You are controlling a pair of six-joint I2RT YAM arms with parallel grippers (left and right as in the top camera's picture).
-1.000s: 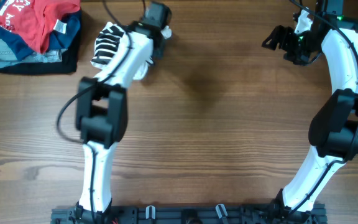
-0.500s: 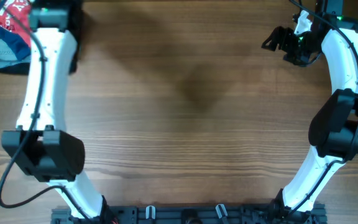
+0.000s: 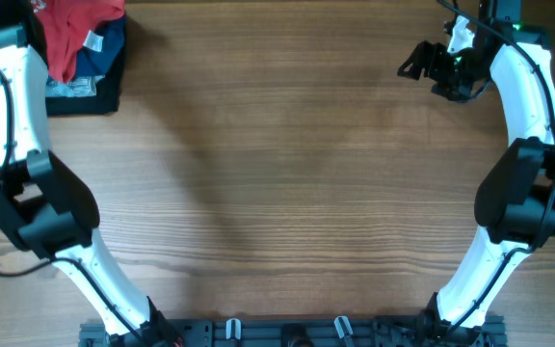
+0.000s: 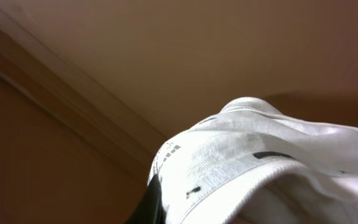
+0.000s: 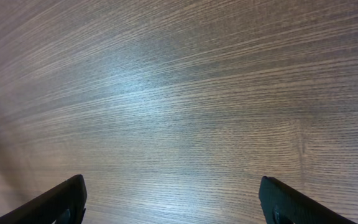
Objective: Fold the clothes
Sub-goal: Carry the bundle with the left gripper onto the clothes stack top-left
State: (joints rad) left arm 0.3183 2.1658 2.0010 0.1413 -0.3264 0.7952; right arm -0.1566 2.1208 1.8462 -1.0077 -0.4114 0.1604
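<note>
The white garment [image 4: 260, 168], with small black print marks, fills the lower right of the left wrist view. It is bunched against my left gripper, and one black finger [image 4: 153, 204] shows at its left edge. That gripper is shut on the cloth, lifted with a brown wall behind. In the overhead view the left arm [image 3: 13, 87] reaches to the far left back corner; its gripper and the garment are out of that frame. My right gripper [image 3: 420, 64] is open and empty over bare wood at the back right, its fingertips wide apart in the right wrist view [image 5: 176, 202].
A stack of folded clothes [image 3: 85, 58], red on top of blue and black, lies at the back left corner beside the left arm. The wooden table [image 3: 297, 193] spreads between the two arms.
My left arm has swung from the back of the table to the far left corner, carrying the white garment out of the overhead view. The right arm has barely moved.
</note>
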